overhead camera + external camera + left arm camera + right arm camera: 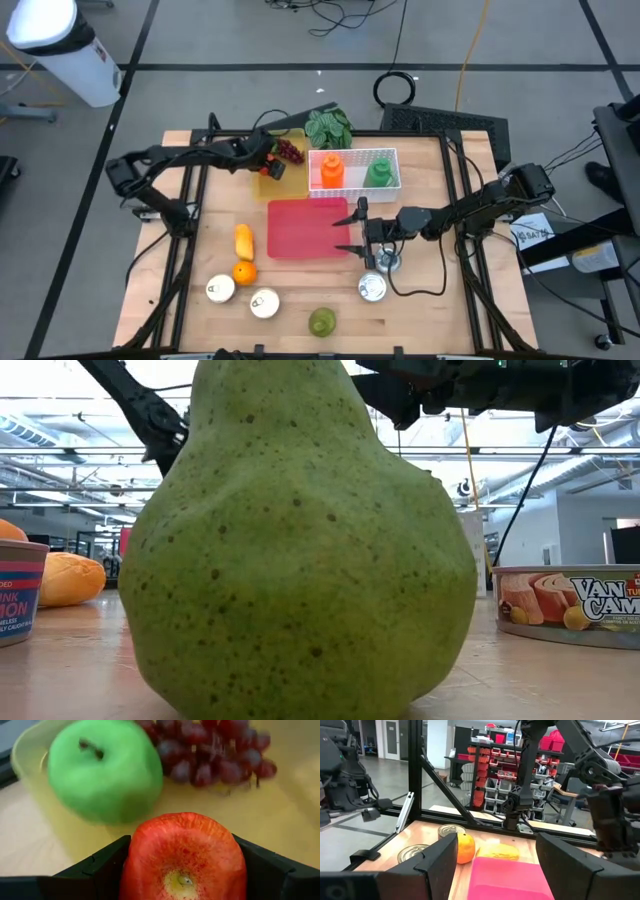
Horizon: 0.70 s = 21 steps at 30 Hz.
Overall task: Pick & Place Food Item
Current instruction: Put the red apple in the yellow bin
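Up at eleven o'clock, the left gripper point(268, 160) clenches a red apple point(183, 857) over the yellow plate point(150, 815); right gripper point(356, 228) gapes; a can point(570, 607) reads "VAN CAM".

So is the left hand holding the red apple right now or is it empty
Holding it. In the left wrist view the red apple sits clamped between the left hand's two dark fingers, over the yellow plate with the grapes.
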Each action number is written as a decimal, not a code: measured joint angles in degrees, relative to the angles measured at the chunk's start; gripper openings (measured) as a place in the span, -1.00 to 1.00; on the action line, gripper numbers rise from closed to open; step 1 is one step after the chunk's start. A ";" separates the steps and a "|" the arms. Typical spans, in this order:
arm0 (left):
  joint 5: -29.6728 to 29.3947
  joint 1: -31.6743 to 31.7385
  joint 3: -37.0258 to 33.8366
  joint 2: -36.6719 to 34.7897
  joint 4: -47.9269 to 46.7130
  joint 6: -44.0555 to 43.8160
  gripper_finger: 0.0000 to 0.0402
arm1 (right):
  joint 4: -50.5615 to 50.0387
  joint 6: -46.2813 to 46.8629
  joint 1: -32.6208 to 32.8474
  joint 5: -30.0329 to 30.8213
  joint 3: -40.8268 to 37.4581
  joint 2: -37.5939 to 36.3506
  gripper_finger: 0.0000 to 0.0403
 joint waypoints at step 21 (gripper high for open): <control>-0.23 1.34 0.03 4.24 5.05 -1.34 0.63 | -0.39 0.00 0.02 -0.01 -0.04 0.02 0.25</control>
